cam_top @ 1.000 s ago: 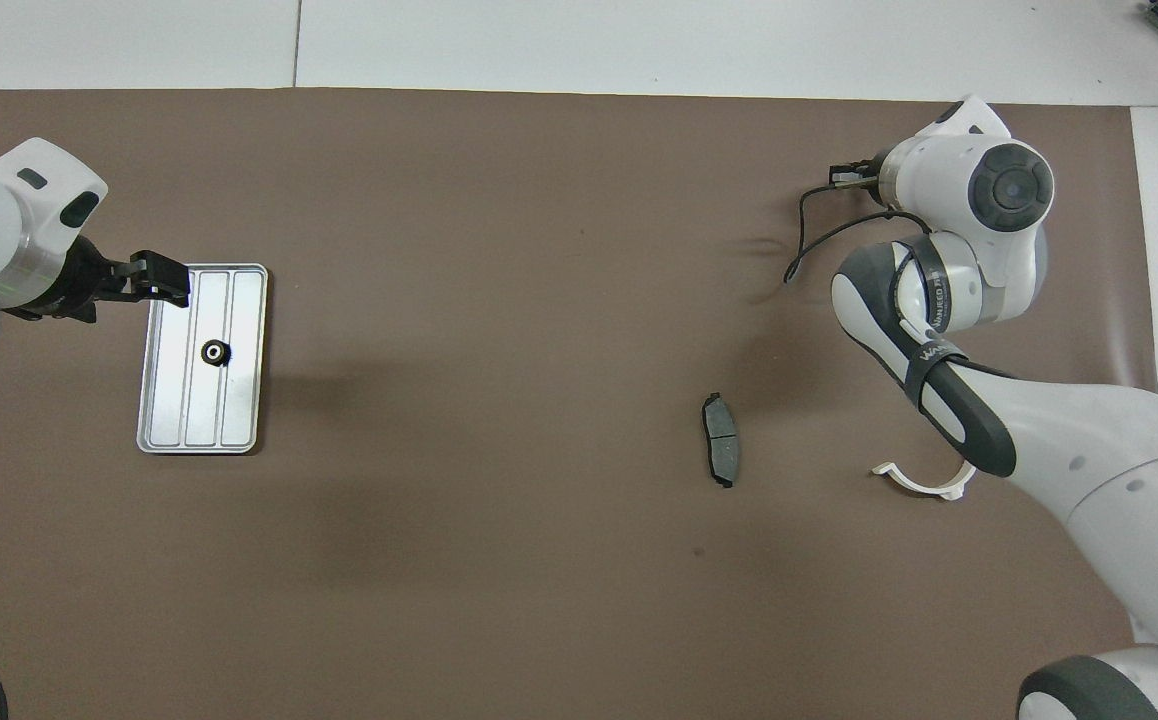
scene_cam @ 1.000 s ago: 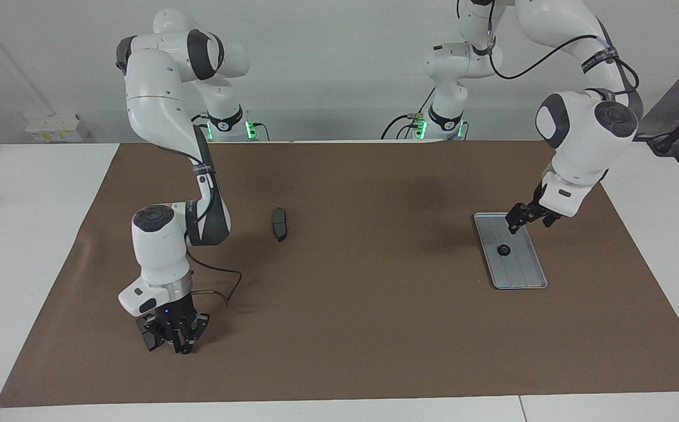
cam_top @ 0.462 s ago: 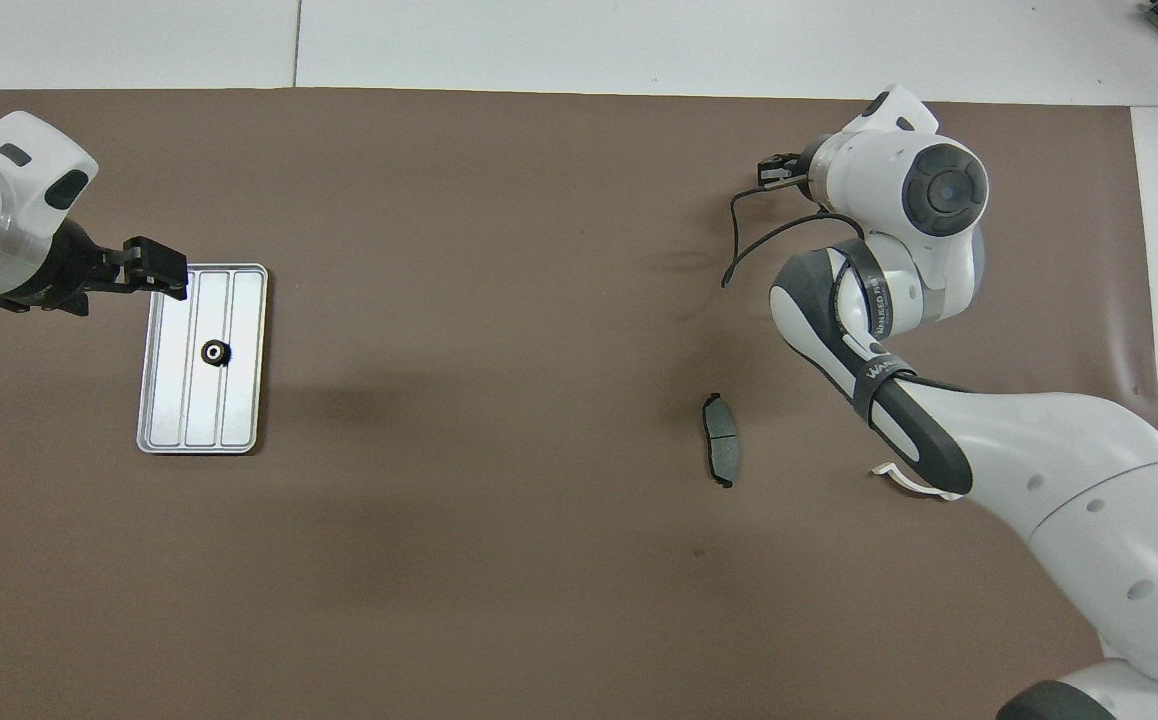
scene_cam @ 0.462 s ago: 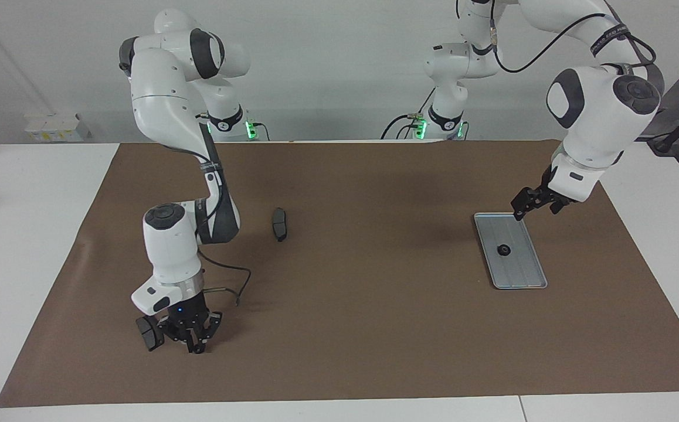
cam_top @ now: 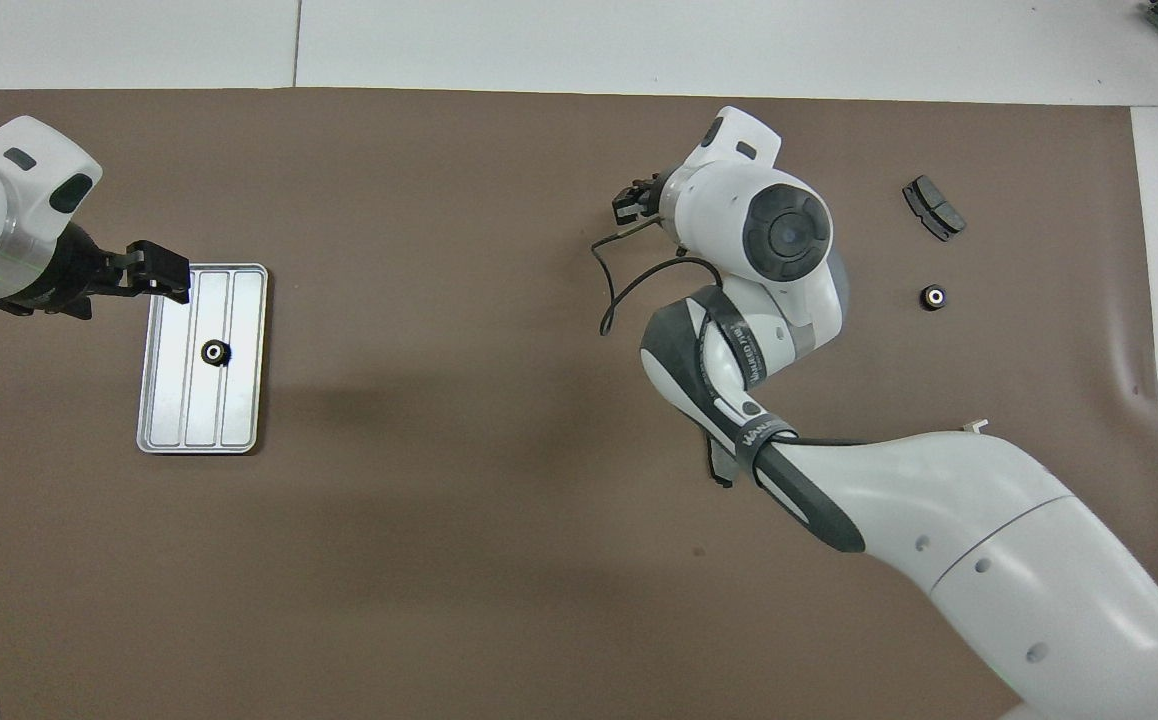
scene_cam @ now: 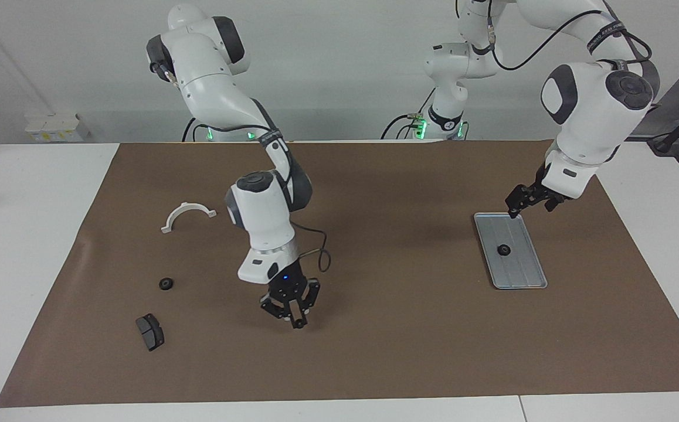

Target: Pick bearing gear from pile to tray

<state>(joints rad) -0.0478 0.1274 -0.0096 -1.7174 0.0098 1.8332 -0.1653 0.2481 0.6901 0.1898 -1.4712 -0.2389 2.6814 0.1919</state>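
One black bearing gear [scene_cam: 503, 250] [cam_top: 214, 352] lies in the silver tray [scene_cam: 521, 272] [cam_top: 239, 400]. My left gripper [scene_cam: 518, 206] [cam_top: 167, 278] hangs open over the tray's corner farthest from the robots, holding nothing. What remains of the pile lies at the right arm's end: a loose gear [scene_cam: 166, 283] [cam_top: 932, 297], a dark brake pad [scene_cam: 149, 332] [cam_top: 933, 208] and a white half-ring bracket [scene_cam: 189, 213]. My right gripper [scene_cam: 294, 316] [cam_top: 629, 205] is raised over the bare mat near the table's middle. It is shut, with a small dark gear pinched at its tips.
A second brake pad [cam_top: 715, 468] lies mostly hidden under the right arm. The brown mat [scene_cam: 386, 328] covers the table, and a cable loops from the right wrist. Small items sit on the white table past the mat at the right arm's end.
The right arm lifted off the pile and swung toward the table's middle with its gripper shut, uncovering the loose gear and the white bracket. The left gripper rose slightly and stayed by the tray's corner.
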